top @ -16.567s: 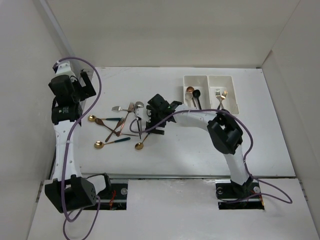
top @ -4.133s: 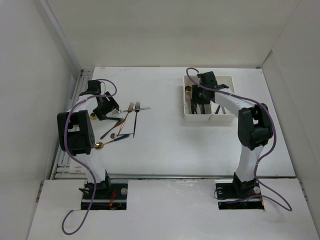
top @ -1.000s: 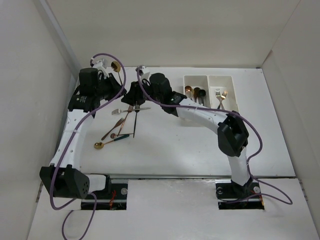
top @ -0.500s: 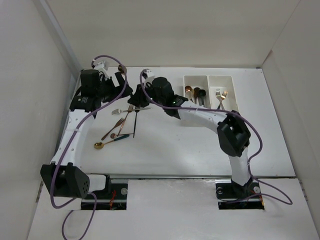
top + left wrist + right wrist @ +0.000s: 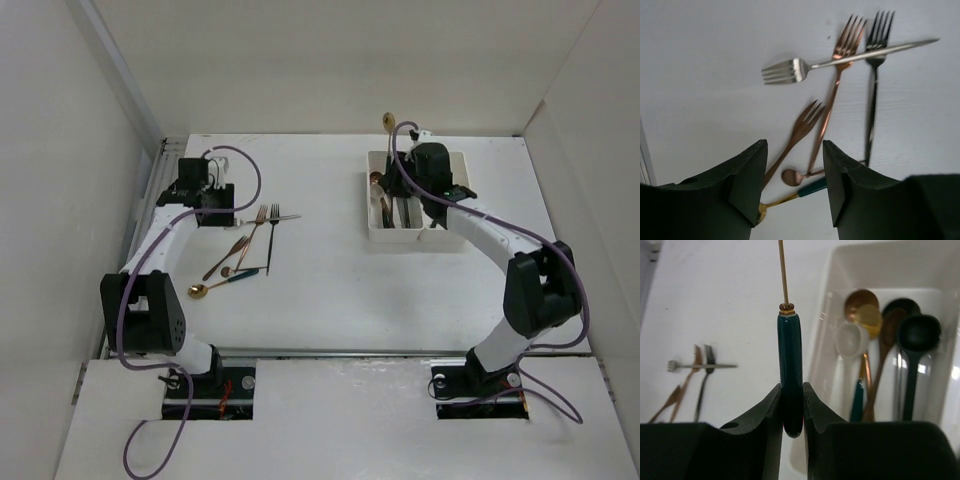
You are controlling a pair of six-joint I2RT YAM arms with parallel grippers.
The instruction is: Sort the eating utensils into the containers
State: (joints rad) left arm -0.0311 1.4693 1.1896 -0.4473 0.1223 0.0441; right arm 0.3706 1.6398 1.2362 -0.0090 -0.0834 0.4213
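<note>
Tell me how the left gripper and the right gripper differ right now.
The left gripper is open and empty; the right gripper is shut on a green-handled gold spoon. The left hangs over the loose forks; the right is at the edge of the bin holding spoons. Both have black fingers.

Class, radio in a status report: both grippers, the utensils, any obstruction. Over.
Left gripper open above loose forks. Right gripper shut on green-handled spoon at spoon bin. No obstruction seen.

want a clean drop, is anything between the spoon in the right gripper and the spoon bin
Nothing visible does: the right gripper holds the green-handled spoon near the open-topped spoon bin, whose other spoons lie flat.
</note>
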